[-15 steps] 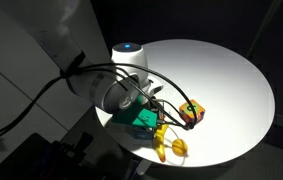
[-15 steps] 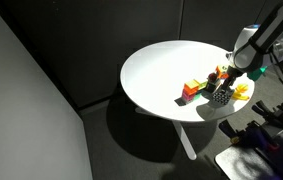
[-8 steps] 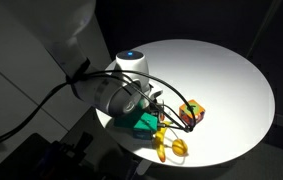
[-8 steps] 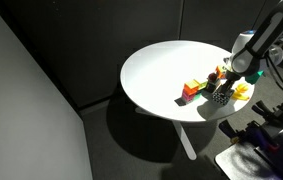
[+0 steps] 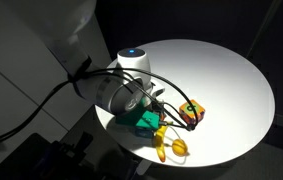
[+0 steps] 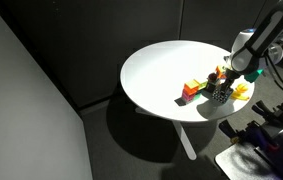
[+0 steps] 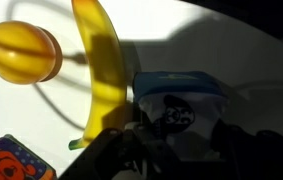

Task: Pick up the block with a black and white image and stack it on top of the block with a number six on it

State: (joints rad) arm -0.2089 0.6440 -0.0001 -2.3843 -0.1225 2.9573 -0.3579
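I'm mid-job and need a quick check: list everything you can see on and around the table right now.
table: one, white, round, carrying everything.
block with a black and white image: one, white face with blue edges, directly ahead of the fingers.
banana: one, yellow, beside that block.
round fruit: one, yellow-orange, beyond the banana.
red-orange block: one, near the table edge; no number readable.
green object: one, under the arm.
arm: one, white, over the table.
fingers: dark, blurred, either side of the picture block.

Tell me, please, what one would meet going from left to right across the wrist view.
From the left: round yellow-orange toy fruit → yellow banana → the block with a black and white image.
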